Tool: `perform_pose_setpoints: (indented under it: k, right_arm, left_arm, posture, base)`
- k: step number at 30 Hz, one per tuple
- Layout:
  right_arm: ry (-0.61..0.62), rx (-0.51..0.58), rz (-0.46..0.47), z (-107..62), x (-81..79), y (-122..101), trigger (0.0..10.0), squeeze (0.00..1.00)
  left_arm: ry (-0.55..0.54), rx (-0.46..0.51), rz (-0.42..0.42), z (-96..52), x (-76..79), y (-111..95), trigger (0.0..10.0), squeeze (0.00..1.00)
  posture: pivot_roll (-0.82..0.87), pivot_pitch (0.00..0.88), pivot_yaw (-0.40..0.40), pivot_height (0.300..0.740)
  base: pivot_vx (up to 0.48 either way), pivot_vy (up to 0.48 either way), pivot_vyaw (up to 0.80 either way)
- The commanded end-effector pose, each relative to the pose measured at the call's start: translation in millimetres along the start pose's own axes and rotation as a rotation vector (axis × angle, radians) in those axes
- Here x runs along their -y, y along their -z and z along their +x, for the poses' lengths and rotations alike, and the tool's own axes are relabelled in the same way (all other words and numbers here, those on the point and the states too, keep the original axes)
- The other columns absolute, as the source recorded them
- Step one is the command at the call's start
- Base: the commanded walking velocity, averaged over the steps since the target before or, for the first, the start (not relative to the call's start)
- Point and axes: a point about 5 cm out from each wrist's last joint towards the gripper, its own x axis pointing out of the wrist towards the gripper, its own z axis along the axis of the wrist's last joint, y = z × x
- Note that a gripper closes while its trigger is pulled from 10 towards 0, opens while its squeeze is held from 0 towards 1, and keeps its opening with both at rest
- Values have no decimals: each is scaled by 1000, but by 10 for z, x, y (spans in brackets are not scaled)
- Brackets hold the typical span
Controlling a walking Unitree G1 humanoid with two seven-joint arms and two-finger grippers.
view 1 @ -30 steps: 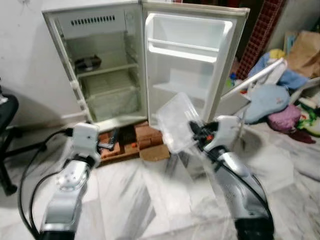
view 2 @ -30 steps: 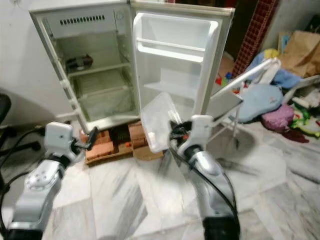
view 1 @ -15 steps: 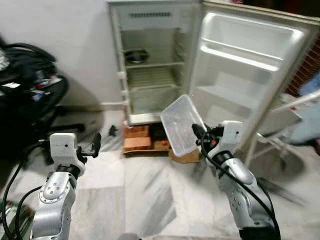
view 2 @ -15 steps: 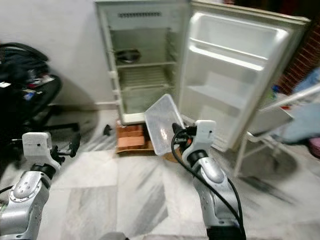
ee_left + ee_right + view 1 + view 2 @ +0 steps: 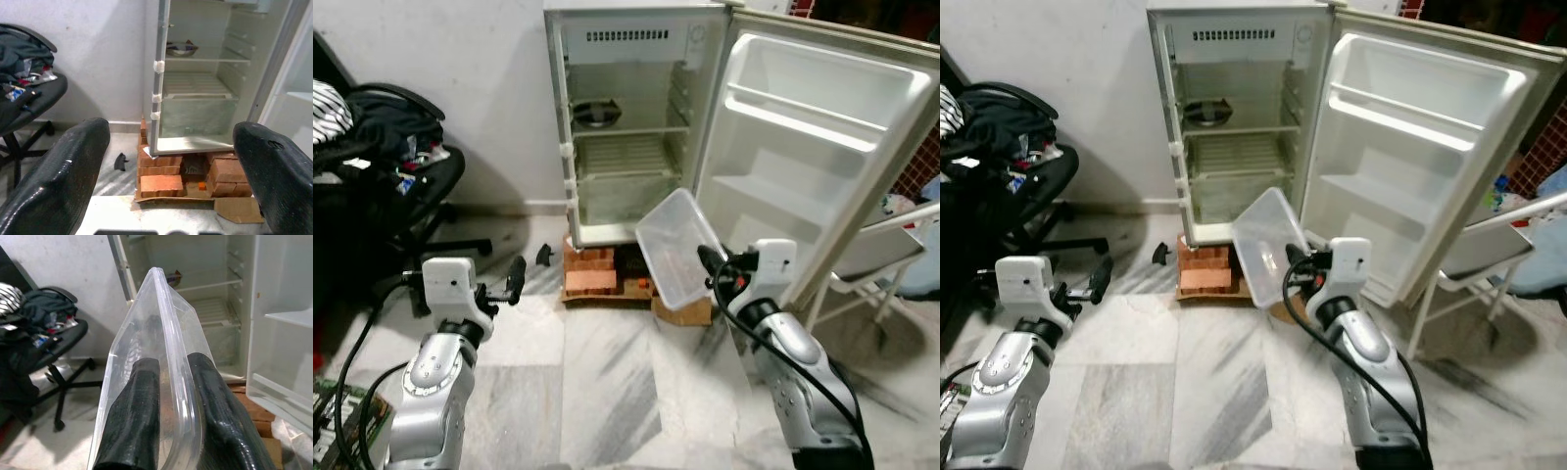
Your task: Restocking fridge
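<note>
A small white fridge (image 5: 636, 117) stands open on red bricks (image 5: 592, 279), its door (image 5: 813, 147) swung out to the right. A dark bowl (image 5: 595, 115) rests on its upper shelf. My right gripper (image 5: 710, 269) is shut on the rim of a clear plastic container (image 5: 677, 245), held tilted in front of the fridge's foot; the fingers (image 5: 142, 416) pinch its wall (image 5: 168, 362) from both sides. My left gripper (image 5: 514, 279) hovers open to the left at about knee height, with nothing between its fingers (image 5: 73, 161).
A black office chair (image 5: 401, 196) piled with clothes stands at the left. A folding stand (image 5: 886, 255) and cloth sit to the right behind the door. A flat cardboard piece (image 5: 680, 308) lies by the bricks. Marble floor (image 5: 607, 392) stretches between me and the fridge.
The camera has swung left and pulled the fridge toward centre; the chair has come into view. My right gripper keeps hold of the container; both arms stay in much the same pose.
</note>
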Motion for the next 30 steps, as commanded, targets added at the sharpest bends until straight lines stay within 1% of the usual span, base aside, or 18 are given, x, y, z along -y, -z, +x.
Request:
perform_pose_setpoints:
  k: [1, 3, 5, 8, 12, 17, 21, 23, 26, 28, 29, 30]
  right_arm:
    - [0, 9, 2, 2, -16, -9, 10000, 0]
    - [23, 4, -3, -35, 6, 15, 10000, 0]
    - [28, 2, -2, -48, 14, 25, 10000, 0]
    - [30, 1, -5, -49, 17, 25, 10000, 0]
    - [40, 6, -12, -34, 30, 13, 10000, 0]
    - [84, 29, -40, -60, 103, -15, 10000, 0]
    - [129, 38, -39, -120, 171, -6, 10000, 0]
    - [141, 40, -46, -146, 187, 8, 10000, 0]
    - [182, 57, -51, -192, 242, 8, 10000, 0]
    - [219, 67, -58, -241, 297, 3, 10000, 0]
    - [219, 67, -58, -241, 297, 3, 10000, 0]
    - [245, 69, -61, -282, 334, 18, 10000, 0]
  left_arm:
    - [7, -5, 9, -7, -42, -6, 10000, 0]
    - [-6, -15, 7, -12, -96, 6, 10000, 0]
    - [-7, -18, 6, -13, -102, 7, 10000, 0]
    - [3, -18, 16, -11, -92, 9, 10000, 0]
    - [13, -21, 22, -8, -79, 20, 10000, 0]
    - [41, -52, 19, -31, -57, 72, 10000, 0]
    - [77, -41, 79, -91, -4, 64, 10000, 0]
    - [68, -34, 91, -116, 13, 71, 10000, 0]
    - [38, -42, 83, -131, 38, 109, 10000, 0]
    - [58, -40, 94, -127, 77, 111, 10000, 0]
    - [58, -40, 94, -127, 77, 111, 10000, 0]
    - [76, -42, 100, -123, 93, 117, 10000, 0]
  posture:
    - [75, 0, -6, 740]
    - [75, 0, -4, 740]
    - [74, 0, -5, 740]
    - [72, 0, -4, 740]
    - [72, 0, -4, 740]
    - [73, 0, -2, 740]
    - [67, 0, -2, 740]
    - [66, 0, -1, 740]
    - [69, 0, 2, 740]
    - [68, 0, 7, 740]
    - [68, 0, 7, 740]
    - [62, 0, 9, 740]
  base:
    - [398, 266, 0]
    - [401, 264, 0]
    - [399, 266, 0]
    - [400, 264, 0]
    - [431, 0, 0]
    - [442, 0, 0]
    - [442, 0, 0]
    - [394, 0, 0]
    - [100, 0, 0]
    - [0, 0, 0]
    - [0, 0, 0]
    - [0, 0, 0]
